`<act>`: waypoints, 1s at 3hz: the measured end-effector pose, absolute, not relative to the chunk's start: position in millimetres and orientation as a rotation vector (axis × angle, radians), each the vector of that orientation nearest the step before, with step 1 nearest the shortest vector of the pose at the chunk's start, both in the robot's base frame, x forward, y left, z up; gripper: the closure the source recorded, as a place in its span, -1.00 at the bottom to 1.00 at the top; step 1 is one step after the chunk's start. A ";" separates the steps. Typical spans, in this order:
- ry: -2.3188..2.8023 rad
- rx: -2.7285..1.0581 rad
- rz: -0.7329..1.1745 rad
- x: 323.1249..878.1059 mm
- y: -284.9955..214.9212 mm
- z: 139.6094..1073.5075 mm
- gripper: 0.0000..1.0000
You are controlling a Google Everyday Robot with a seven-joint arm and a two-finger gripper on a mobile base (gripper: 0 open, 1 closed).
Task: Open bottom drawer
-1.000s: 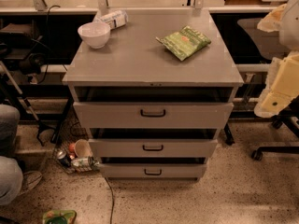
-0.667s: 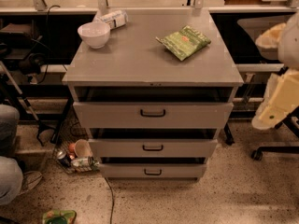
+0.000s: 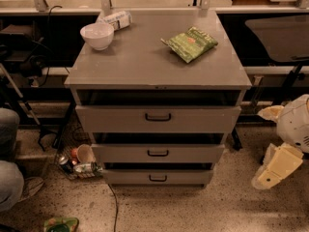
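Note:
A grey metal cabinet (image 3: 154, 64) stands in the middle of the camera view with three drawer fronts stacked. The bottom drawer (image 3: 183, 177) is the slimmest front, just above the floor, with a small dark loop handle (image 3: 158, 178) at its centre. A dark gap shows above it. The middle drawer (image 3: 193, 153) and the tall top drawer (image 3: 203, 120) sit above it. My gripper (image 3: 271, 170), cream-coloured, hangs low at the right of the cabinet, apart from it, about level with the bottom drawer and holding nothing that I can see.
On the cabinet top are a white bowl (image 3: 97, 35), a white packet (image 3: 116, 19) and a green snack bag (image 3: 191, 43). A wire basket with a cup and cans (image 3: 77, 161) sits on the floor at the left. A person's leg (image 3: 9, 178) is at the left edge. A cable (image 3: 116, 207) runs over the floor.
My arm and gripper have dropped from the upper right, beside the cabinet top, to low at the right near the floor. The drawers have not moved.

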State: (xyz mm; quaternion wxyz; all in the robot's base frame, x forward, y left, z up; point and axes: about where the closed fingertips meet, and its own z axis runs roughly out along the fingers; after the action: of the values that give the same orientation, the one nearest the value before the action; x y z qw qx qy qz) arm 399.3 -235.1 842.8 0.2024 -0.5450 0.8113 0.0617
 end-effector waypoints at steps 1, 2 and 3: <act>2.265 -1.522 0.172 399.3 -235.1 842.9 -1.00; 2.234 -1.549 0.161 400.2 -236.3 821.2 -1.00; 2.172 -1.620 0.153 414.0 -241.4 762.9 -1.00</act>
State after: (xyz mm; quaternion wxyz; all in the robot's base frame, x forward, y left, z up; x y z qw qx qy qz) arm 414.0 -241.4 762.9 0.2123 -0.5835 0.7819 0.0551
